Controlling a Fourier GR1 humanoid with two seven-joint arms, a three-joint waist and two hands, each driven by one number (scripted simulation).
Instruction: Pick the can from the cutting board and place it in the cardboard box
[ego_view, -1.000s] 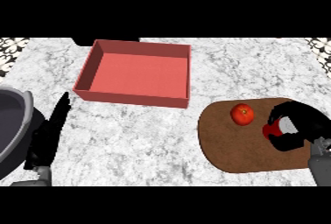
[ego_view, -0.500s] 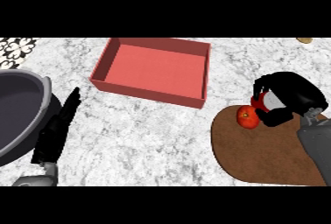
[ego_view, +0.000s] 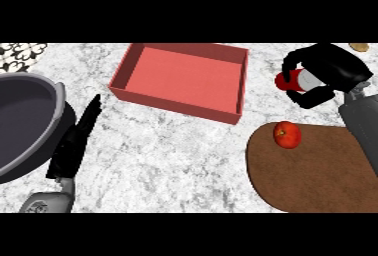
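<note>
The cardboard box (ego_view: 181, 80), a shallow red tray with low walls, stood on the marble counter (ego_view: 170, 155) toward the far side and held nothing visible. At the left edge sat a large grey pot (ego_view: 26, 125); its dark interior showed no contents.

The can (ego_view: 294, 81), red with a pale end, was off the cutting board (ego_view: 314, 172) and held above the counter, to the right of the box and beyond the board's far edge. It lay inside the right hand (ego_view: 328, 67), whose fingers (ego_view: 310, 97) and thumb were curled round it, hiding most of its body. Whether the can stood upright or tilted could not be determined.

The right forearm (ego_view: 362, 125) entered from the right edge and crossed the board's right side. A red tomato (ego_view: 287, 134) rested on the board near its far edge, apart from the hand.

The left hand (ego_view: 77, 137) lay beside the pot, fingers straight and pressed together, pointing away from the robot.
</note>
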